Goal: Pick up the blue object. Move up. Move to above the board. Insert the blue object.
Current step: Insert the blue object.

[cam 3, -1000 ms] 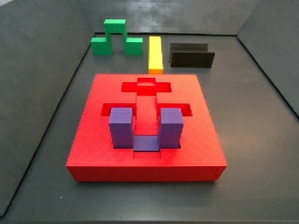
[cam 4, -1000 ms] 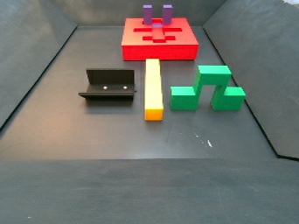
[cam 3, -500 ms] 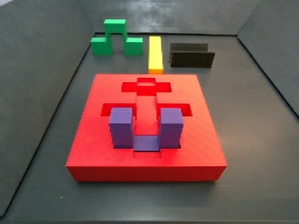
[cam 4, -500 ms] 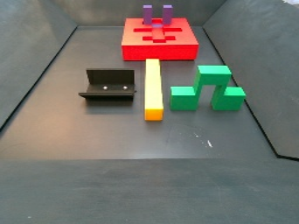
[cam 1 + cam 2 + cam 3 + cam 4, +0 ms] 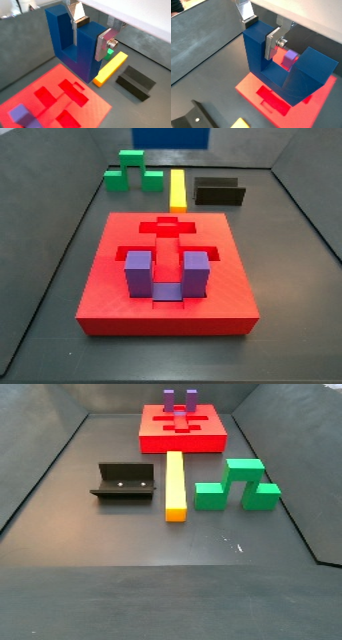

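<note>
Tool [image 5: 91,31]: clamped on one prong of blue block [image 5: 70,42], silver fingers [image 5: 104,45] w/ dark pads flat on opposite prong faces; seen in both wrist views [image 5: 261,35].
Tool position: high above floor, outside side-view framing; only a blue patch [image 5: 171,137] at top edge of a side view, prob. the held block.
Blue block: hung in the air, U-shape, prongs up, lower middle between; over near edge of board [image 5: 63,107], not in any recess yet.
Board: red slab on floor [image 5: 80,554], cross-shaped cut-out [image 5: 167,226] free, purple U [image 5: 166,273] already seated in one recess.
Other bits: yellow bar [image 5: 175,484], green block [image 5: 242,486], fixture [image 5: 126,482] beside board, bar's end close to it.
Handling (judged): rigid, solid-looking, no flex under clamp; smooth flat faces, so could slip or swing if squeezed lightly.
Weight (judged): light to moderate; held off-centre by one prong, so likely to tilt toward free prong.
Best hold (judged): flat parallel faces of a prong, as taken; pads high on prong left base clear for insertion.
Risk (judged): tight recess fit, small tilt could jam on board edge.
</note>
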